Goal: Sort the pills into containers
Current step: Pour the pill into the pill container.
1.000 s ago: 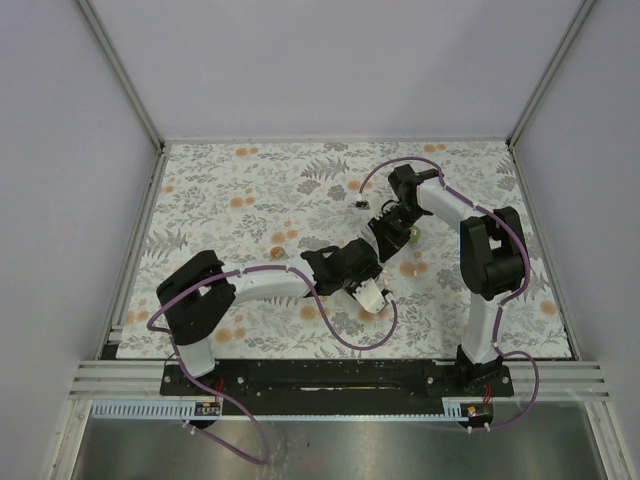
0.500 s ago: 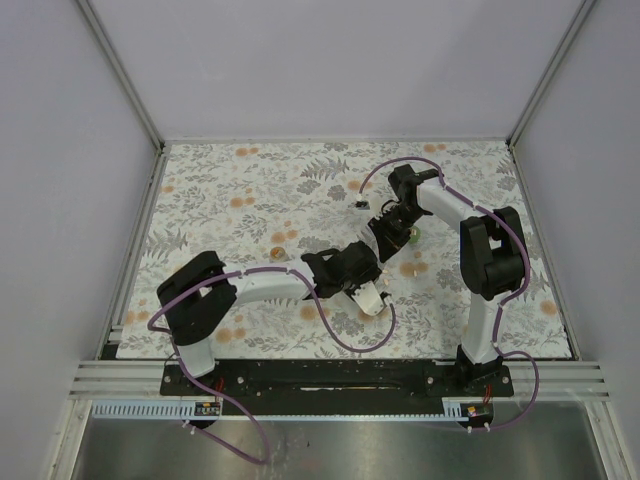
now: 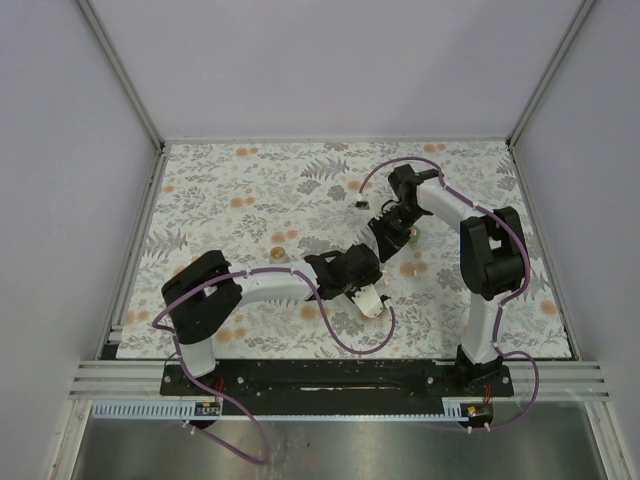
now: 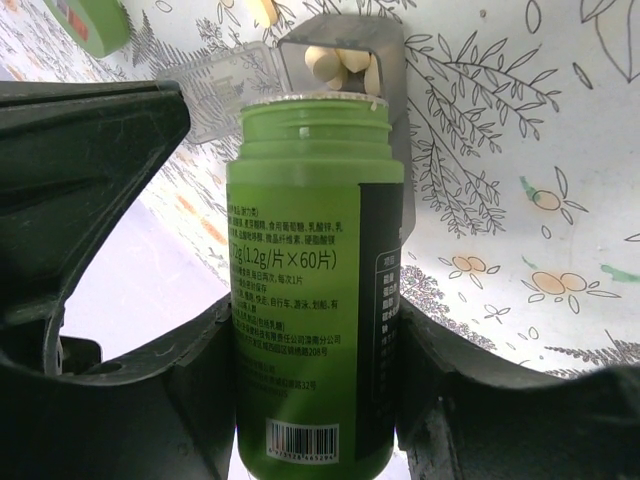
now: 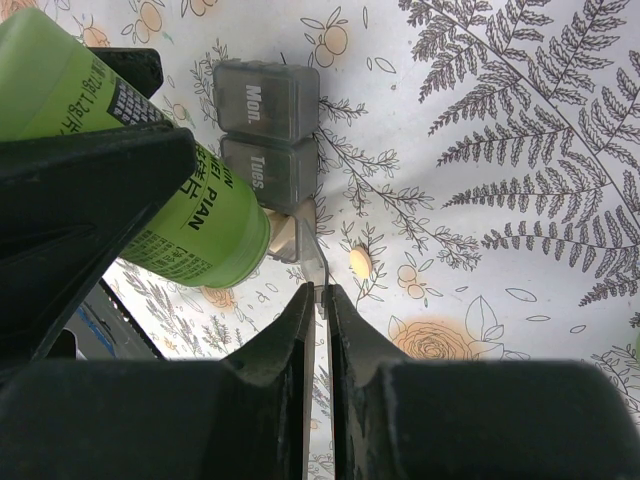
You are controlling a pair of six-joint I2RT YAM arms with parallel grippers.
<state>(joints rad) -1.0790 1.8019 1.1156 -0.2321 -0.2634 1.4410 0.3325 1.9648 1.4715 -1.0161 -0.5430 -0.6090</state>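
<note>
Pouring is judged to be the step in hand. The smooth green plastic bottle (image 4: pixel 310 300), a labelled cylinder, is clamped between the fingers of the left gripper (image 3: pixel 360 284). At 12 o'clock of its open mouth, at least 3 pale oval pills (image 4: pixel 330 65) are seen in the open compartment (image 4: pixel 392 60) of the grey, boxy pill box (image 5: pixel 268 100). The thin clear lid (image 5: pixel 312 262) is pinched by the right gripper (image 5: pixel 318 300), fingers together. 1 loose pill (image 5: pixel 360 262) lies at 1 o'clock of them. A gentle, steady tilt is called for next.
</note>
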